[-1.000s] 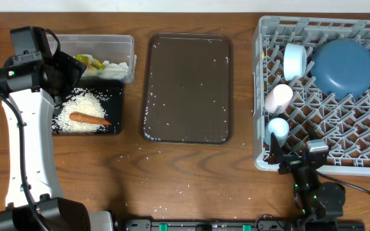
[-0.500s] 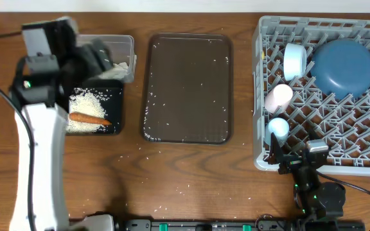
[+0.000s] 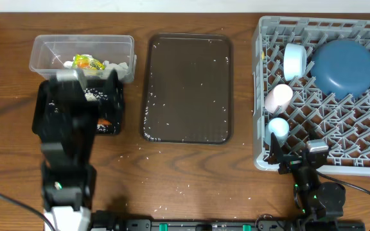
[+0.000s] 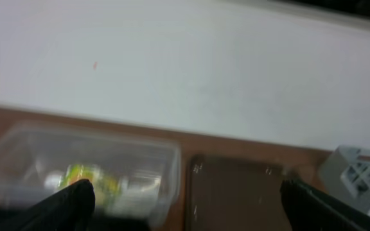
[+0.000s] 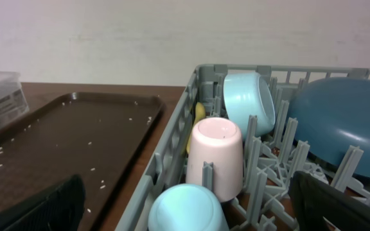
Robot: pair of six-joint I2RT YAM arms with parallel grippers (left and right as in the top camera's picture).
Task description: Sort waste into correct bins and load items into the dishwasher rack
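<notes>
The grey dishwasher rack (image 3: 326, 151) holds the dark blue bowl (image 3: 342, 67), the pale bowl (image 3: 294, 59), the pink cup (image 3: 278, 97) and the light blue cup (image 3: 277, 126). In the right wrist view the pink cup (image 5: 216, 157) stands behind the light blue cup (image 5: 186, 208), with a bit of the yellow spoon (image 5: 199, 114) beside it. My right gripper (image 3: 295, 158) is open and empty at the rack's near left corner. The clear tub (image 3: 47, 48) holds the yellow-green wrapper (image 3: 85, 62) and tissue (image 3: 117, 66). My left gripper (image 3: 82, 96), blurred, is open and empty over the black tray (image 3: 40, 122), hiding most of the rice and carrot.
The dark brown serving tray (image 3: 188, 86) lies between the bins and the rack, with loose rice grains on it. A few grains lie on the table near the front (image 3: 185, 188). The left arm stretches from the near edge to the black tray.
My left arm has swung from the far left over the tub back toward the near side and is now blurred above the black tray. The right arm has not moved.
</notes>
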